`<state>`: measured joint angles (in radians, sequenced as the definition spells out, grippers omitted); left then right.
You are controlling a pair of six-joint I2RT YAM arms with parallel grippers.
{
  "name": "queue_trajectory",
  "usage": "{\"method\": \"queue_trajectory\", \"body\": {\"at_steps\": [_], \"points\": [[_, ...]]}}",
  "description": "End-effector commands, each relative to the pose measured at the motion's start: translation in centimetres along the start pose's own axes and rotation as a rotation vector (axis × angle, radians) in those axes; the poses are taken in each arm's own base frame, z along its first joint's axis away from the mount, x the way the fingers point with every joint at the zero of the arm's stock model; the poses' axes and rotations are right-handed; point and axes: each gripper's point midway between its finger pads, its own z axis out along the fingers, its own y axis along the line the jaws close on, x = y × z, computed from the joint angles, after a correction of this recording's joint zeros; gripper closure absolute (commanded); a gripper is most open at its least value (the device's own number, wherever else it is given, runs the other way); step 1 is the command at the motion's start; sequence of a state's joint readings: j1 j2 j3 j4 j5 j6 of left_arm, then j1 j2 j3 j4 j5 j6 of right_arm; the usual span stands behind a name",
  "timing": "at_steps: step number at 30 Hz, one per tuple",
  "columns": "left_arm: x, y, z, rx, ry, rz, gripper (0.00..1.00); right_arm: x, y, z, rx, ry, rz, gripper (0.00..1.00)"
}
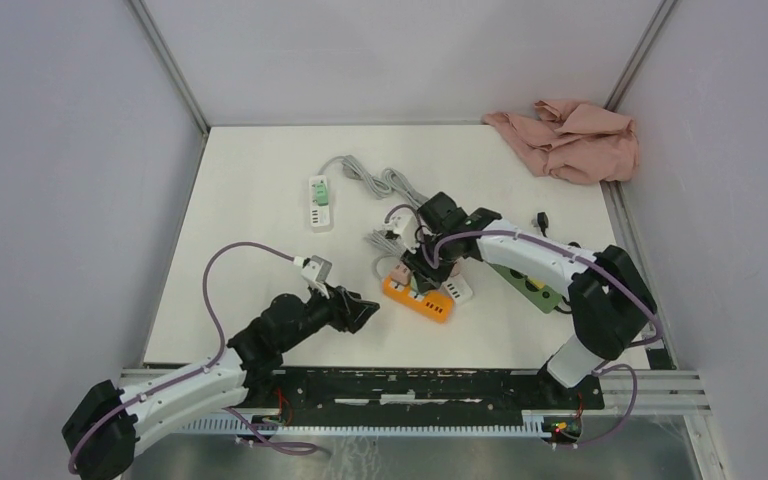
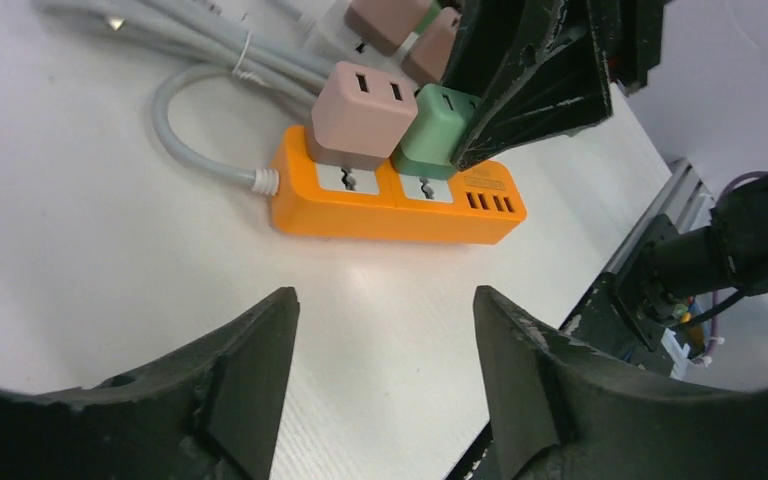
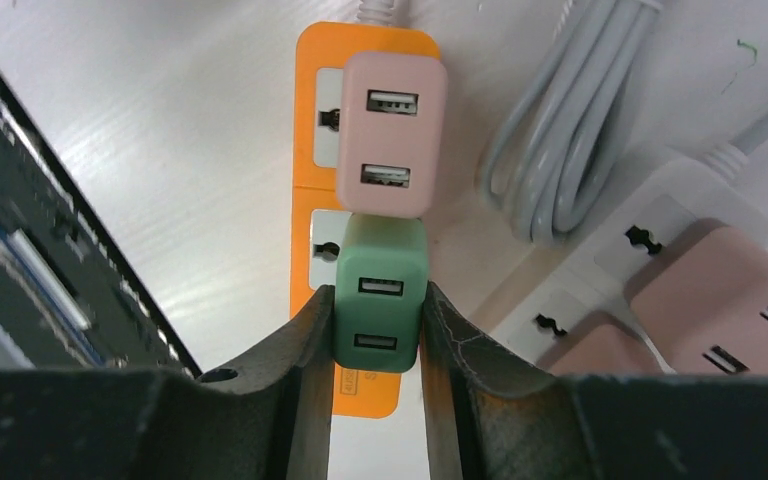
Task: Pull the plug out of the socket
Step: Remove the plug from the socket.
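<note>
While the right gripper (image 3: 378, 305) is clamping the green plug (image 3: 380, 262) by both sides, the plug is sitting on the orange power strip (image 3: 312, 150), touching the pink plug (image 3: 392, 135) beside it (its prongs are hidden). From above, the right arm (image 1: 550, 260) is covering the green plug partly. The left gripper (image 2: 385, 330) is hovering near the strip, spread wide and empty. A coiled grey cable (image 3: 550, 150) and a white power strip (image 3: 640, 240) are lying just beyond, clearest in the right wrist view.

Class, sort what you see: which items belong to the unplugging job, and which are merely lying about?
Job: green plug, orange power strip, right gripper with jaws shut on that plug.
Lying about: pink cloth, white-and-green power strip, coiled grey cable.
</note>
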<state>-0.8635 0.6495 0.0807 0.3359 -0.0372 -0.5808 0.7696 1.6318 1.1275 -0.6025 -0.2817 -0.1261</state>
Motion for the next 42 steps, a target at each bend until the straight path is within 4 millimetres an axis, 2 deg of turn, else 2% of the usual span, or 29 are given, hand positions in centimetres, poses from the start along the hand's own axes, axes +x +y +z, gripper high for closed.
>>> {"method": "queue_trajectory", "body": {"at_steps": [1, 4, 10, 14, 19, 24, 29, 32, 36, 42], "points": [[-2.5, -2.7, -0.4, 0.136, -0.099, 0.06, 0.25, 1.7, 2.3, -3.4, -0.271, -0.023, -0.205, 0.85], [-3.6, -3.9, -0.7, 0.197, -0.144, 0.066, 0.19, 3.0, 2.6, -4.1, -0.302, -0.011, -0.31, 0.85], [-5.2, -5.6, -0.5, 0.257, -0.178, 0.119, 0.15, 4.8, 0.8, -3.8, -0.228, 0.055, -0.365, 0.85], [-4.8, -5.4, 0.3, 0.254, -0.155, 0.217, 0.11, 5.4, 0.8, -4.3, -0.261, 0.069, -0.382, 0.81], [-3.5, -5.0, 1.3, 0.273, -0.124, 0.293, 0.07, 5.9, 0.7, -4.1, -0.268, 0.089, -0.391, 0.77], [-2.4, -5.2, 2.3, 0.302, -0.085, 0.327, 0.07, 5.7, 0.8, -4.3, -0.272, 0.08, -0.395, 0.59], [-3.0, -6.4, 2.7, 0.364, -0.104, 0.389, 0.07, 5.2, 1.6, -4.9, -0.304, 0.048, -0.404, 0.35], [-3.4, -6.8, 2.5, 0.388, -0.127, 0.436, 0.07, 4.8, 1.9, -5.3, -0.311, 0.03, -0.421, 0.24], [-4.3, -7.4, 1.8, 0.408, -0.174, 0.458, 0.07, 4.1, 2.9, -6.5, -0.349, -0.007, -0.436, 0.2], [-4.9, -8.6, 1.4, 0.459, -0.192, 0.45, 0.06, 3.0, 4.1, -9.6, -0.38, -0.115, -0.469, 0.19]]}}
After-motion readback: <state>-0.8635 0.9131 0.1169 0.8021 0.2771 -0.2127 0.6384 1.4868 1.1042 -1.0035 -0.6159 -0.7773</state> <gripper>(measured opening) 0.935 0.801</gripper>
